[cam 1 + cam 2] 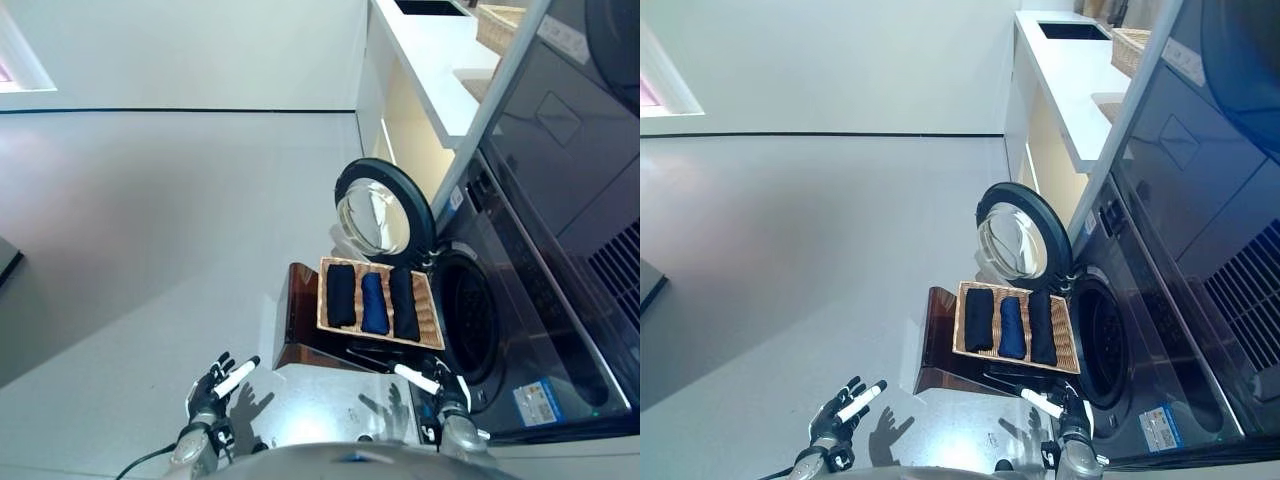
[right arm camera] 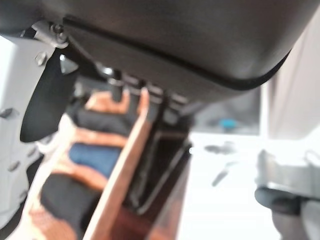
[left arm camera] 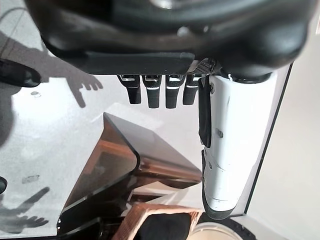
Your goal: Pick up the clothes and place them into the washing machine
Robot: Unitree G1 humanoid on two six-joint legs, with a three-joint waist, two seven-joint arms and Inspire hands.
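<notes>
A shallow wicker basket (image 1: 428,312) rests on a low dark brown box (image 1: 300,318) beside the washing machine (image 1: 540,330). In it lie rolled clothes side by side: a black one (image 1: 341,294), a blue one (image 1: 374,303) and another black one (image 1: 404,303). The machine's round door (image 1: 382,212) stands open beside the dark drum opening (image 1: 470,318). My left hand (image 1: 215,388) is open and empty, low over the floor, left of the box. My right hand (image 1: 437,387) is open and empty, just in front of the basket's near edge (image 2: 122,182).
A white counter (image 1: 430,60) with a dark sink (image 1: 1073,30) and a second wicker basket (image 1: 500,25) runs along the far right. Pale grey floor (image 1: 150,230) stretches out on the left.
</notes>
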